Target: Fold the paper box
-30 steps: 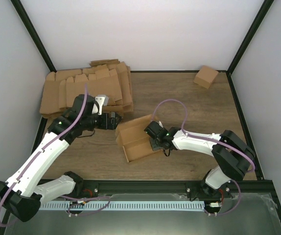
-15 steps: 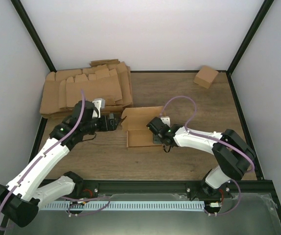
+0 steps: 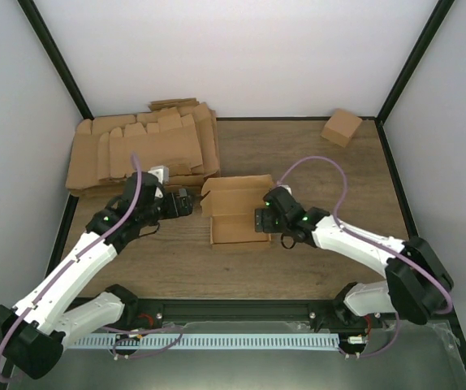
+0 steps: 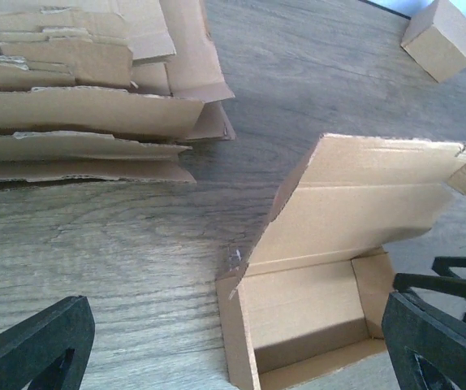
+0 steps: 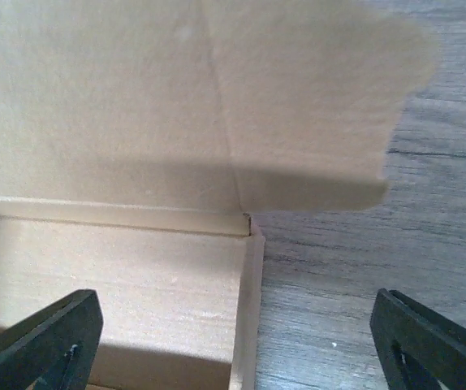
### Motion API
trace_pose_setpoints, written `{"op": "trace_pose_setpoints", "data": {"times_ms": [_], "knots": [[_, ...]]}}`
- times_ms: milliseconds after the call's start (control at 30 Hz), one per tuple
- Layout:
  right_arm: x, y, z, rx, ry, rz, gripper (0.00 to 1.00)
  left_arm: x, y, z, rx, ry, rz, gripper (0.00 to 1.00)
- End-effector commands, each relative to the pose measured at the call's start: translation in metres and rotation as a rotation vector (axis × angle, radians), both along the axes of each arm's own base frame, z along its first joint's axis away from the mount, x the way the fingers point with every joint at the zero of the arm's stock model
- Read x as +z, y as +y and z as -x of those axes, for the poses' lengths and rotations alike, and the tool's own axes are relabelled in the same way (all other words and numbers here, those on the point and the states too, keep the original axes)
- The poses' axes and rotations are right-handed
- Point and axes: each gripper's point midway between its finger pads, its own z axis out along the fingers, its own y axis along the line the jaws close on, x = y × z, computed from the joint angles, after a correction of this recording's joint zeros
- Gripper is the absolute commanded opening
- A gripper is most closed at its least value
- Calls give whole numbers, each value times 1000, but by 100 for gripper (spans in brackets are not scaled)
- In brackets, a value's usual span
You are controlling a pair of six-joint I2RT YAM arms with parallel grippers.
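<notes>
**Both claws open, the box lying lengthways between them**

The right claw (image 3: 259, 221) is spread wide and grips nothing. From where I stand it sits right at the right-hand short end of the paper box (image 3: 235, 231). Its own camera shows that corner of the tray between the two dark fingers (image 5: 46, 341), but I cannot tell if either finger touches the cardboard. The left claw (image 3: 186, 201) is open too, and empty. It hangs off the box's left end with a strip of bare table (image 3: 314, 175) between them.

The box itself is a shallow oblong tray, mouth up, with its lid flap raised along the far long side and leaning back. A small side tab shows at the lid's right end. Its long axis runs from one claw to the other, so each arm faces a short end. The right arm is plainly the nearer.

The lid hinges on the side away from the arms. My guess is that closing it means reaching over the tray and bringing the flap down toward the near wall. The left claw would have to come in first if it is to steady the tray.

Back beyond the box's left end lies the pile of flat blanks (image 3: 135, 150). A small carton (image 3: 341, 127) sits well apart past the right end.
</notes>
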Motion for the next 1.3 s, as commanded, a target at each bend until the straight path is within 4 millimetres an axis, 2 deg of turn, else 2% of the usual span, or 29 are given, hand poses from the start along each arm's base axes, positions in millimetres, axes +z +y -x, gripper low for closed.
{"op": "trace_pose_setpoints", "data": {"times_ms": [0, 133, 300, 500, 667, 933, 1000, 1133, 1200, 1267], "knots": [[29, 4, -6, 107, -62, -111, 99, 5, 5, -4, 43, -31, 11, 100], [52, -2, -12, 175, -118, -223, 100, 4, -7, -2, -16, -42, 49, 99], [74, -15, -30, 192, -191, -299, 98, 0, -31, -2, -99, -26, 130, 89], [78, -21, -57, 200, -197, -320, 91, -10, -50, -10, -126, -36, 122, 86], [75, -14, -62, 286, -212, -286, 99, -20, -45, -25, -92, -51, 27, 86], [71, -7, -71, 309, -222, -292, 100, -33, -48, -34, -106, -49, -21, 90], [68, -8, -74, 300, -211, -287, 97, -36, -49, -36, -110, -46, -27, 91], [66, -6, -72, 301, -191, -294, 87, -43, -54, -37, -129, -29, -27, 91], [65, -6, -71, 300, -184, -293, 83, -46, -57, -38, -140, -22, -23, 87], [64, -7, -69, 302, -179, -289, 75, -48, -60, -39, -150, -15, -21, 82]]}}
